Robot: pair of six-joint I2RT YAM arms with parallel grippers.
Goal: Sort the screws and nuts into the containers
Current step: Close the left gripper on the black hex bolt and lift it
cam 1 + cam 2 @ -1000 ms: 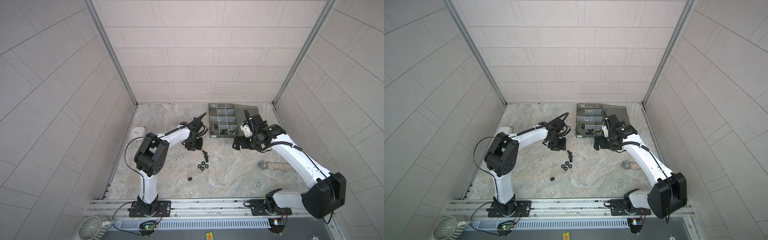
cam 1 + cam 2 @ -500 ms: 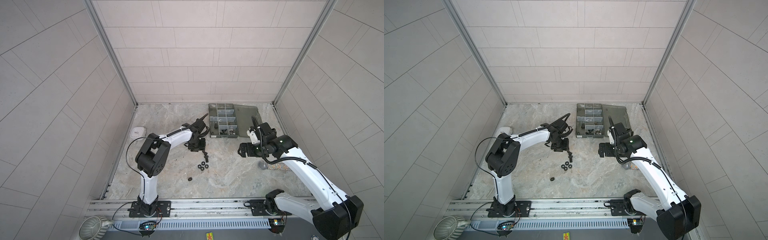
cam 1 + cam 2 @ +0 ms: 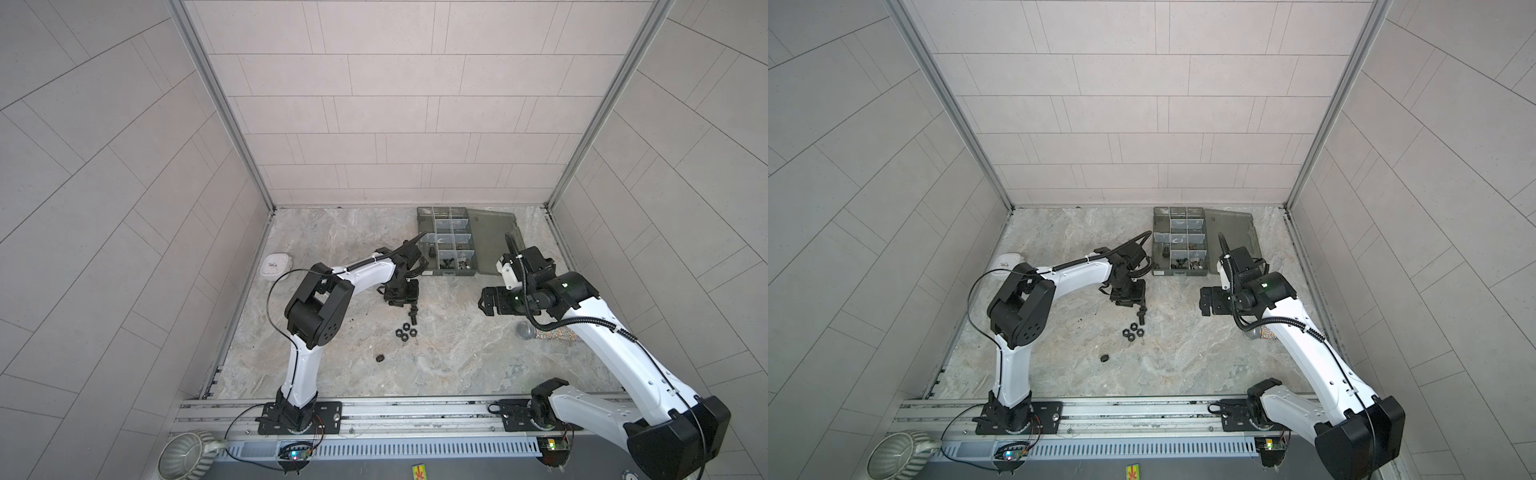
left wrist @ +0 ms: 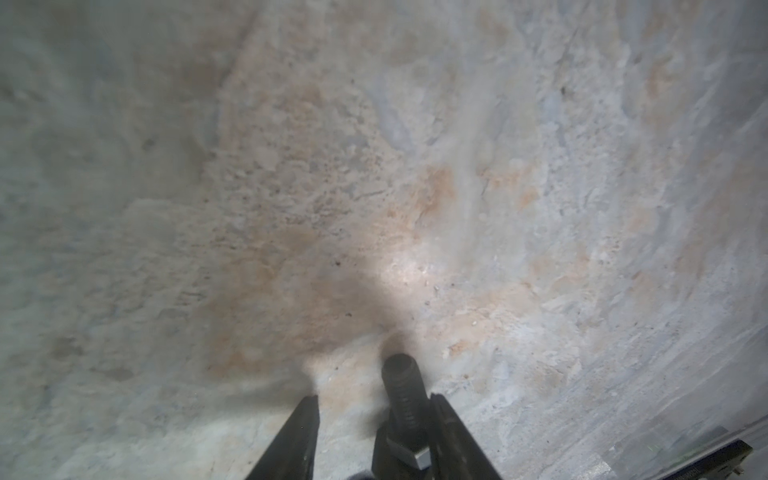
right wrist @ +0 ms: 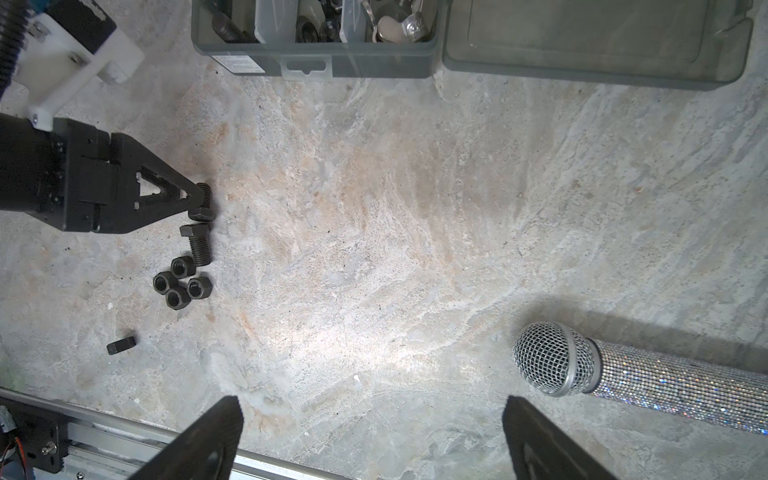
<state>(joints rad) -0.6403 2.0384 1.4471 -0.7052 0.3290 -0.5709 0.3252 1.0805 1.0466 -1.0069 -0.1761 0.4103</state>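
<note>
Two black screws lie on the stone table; one screw [image 4: 402, 390] rests along one finger of my left gripper [image 4: 374, 399], with a clear gap to the other finger. In the right wrist view that screw [image 5: 202, 201] sits at the left gripper's tip, and the second screw [image 5: 197, 245] lies just beyond it. Several black nuts [image 5: 179, 283] cluster close by, and one nut [image 5: 121, 345] lies apart. The containers [image 3: 446, 241] stand at the back, holding a screw [image 5: 226, 29] and wing nuts [image 5: 395, 25]. My right gripper [image 5: 372, 401] hangs open and empty, seen in a top view [image 3: 488, 301].
A glittery microphone [image 5: 582, 365] lies under the right arm [image 3: 530, 331]. The box's lid [image 3: 494, 245] lies flat to the right of the compartments. A white round object [image 3: 275, 264] sits at the left wall. A ribbed mug [image 3: 183, 453] stands beyond the front rail [image 3: 415, 411].
The right arm has drawn back from the box toward the front right, its gripper staying open. The left gripper has shifted slightly right, onto the screws.
</note>
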